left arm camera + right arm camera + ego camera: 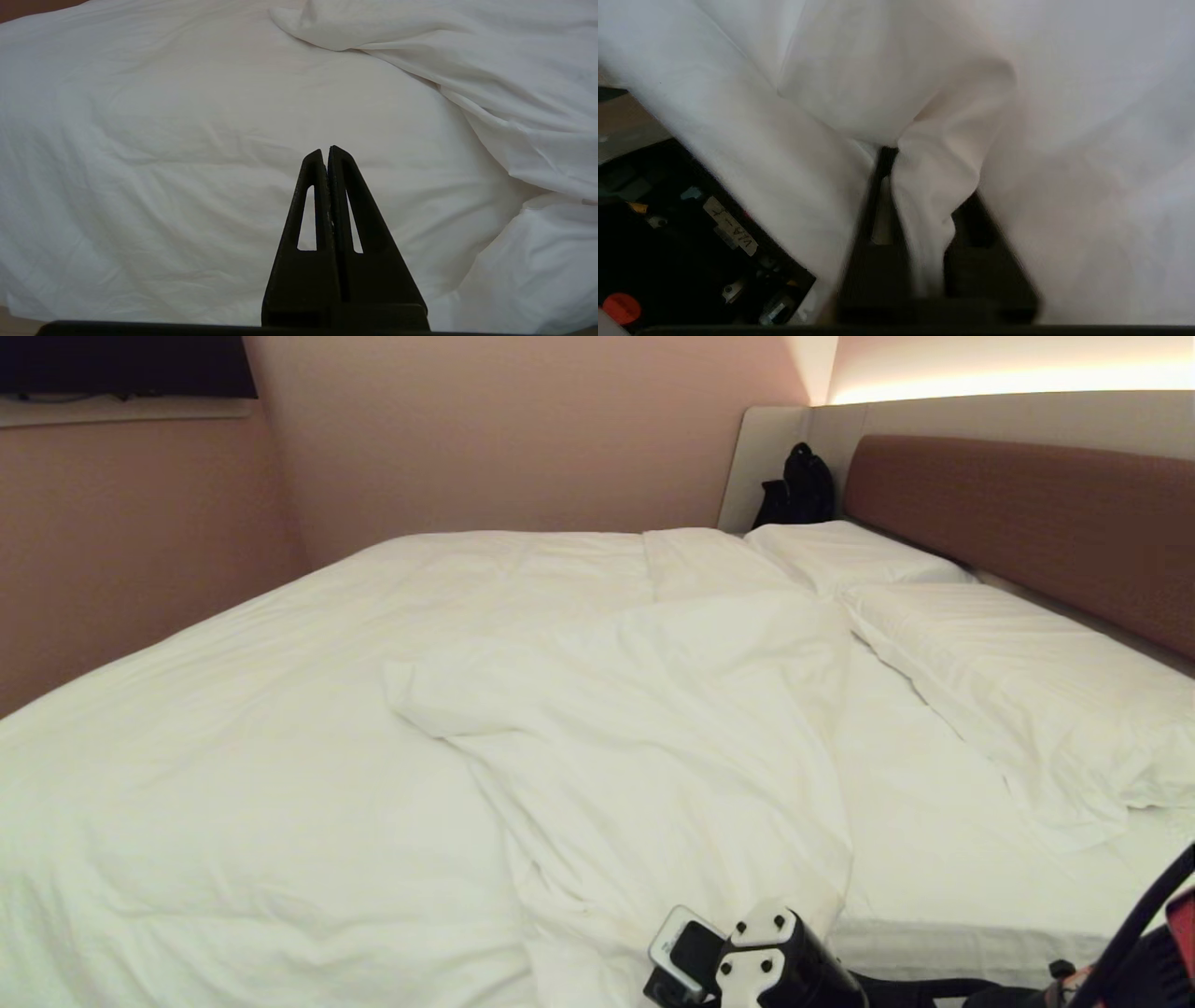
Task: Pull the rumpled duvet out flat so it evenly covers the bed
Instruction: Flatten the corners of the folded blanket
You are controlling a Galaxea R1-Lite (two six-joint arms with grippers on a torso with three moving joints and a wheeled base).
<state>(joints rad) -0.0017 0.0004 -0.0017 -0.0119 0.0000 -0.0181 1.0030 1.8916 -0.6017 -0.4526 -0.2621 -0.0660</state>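
Duvet (597, 709) lies rumpled mid-frame across bed (934, 859). Right gripper (901, 186), bottom centre, pinches a duvet fold between its fingers. Left gripper (326, 154) closed, empty, above the duvet.

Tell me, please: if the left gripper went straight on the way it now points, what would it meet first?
Most likely the duvet: the shut left gripper points at its smooth white surface. How far away is unclear.

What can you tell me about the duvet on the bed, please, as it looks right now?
The duvet is thick, puffy, plain white and softly wrinkled. It covers the bed's left part smoothly, but its pillow-side part is folded back over itself into a rumpled flap, leaving the sheet bare beside the pillows. At the near edge, a fold of its fabric sits between the fingers of the right claw.
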